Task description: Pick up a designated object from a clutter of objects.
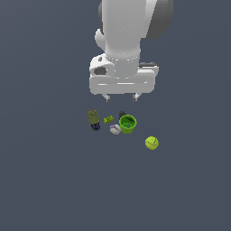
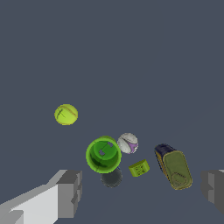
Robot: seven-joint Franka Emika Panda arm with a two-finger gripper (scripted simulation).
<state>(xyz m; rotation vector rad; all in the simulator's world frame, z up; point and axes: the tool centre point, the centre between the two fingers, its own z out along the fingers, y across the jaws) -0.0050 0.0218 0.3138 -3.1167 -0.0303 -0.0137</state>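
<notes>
Hovering above the clutter, the gripper (image 1: 121, 96) stands wide, holding nothing. The tennis ball (image 1: 151, 143) lies apart from the cup (image 1: 127, 123), toward the exterior view's right.

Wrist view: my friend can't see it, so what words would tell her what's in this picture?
A tennis ball sits alone on a dark grey floor, apart from a cluster: green cup, whitish ball, green brick, upright dark blue can with an olive lid, dark round piece. The open gripper holds nothing.
</notes>
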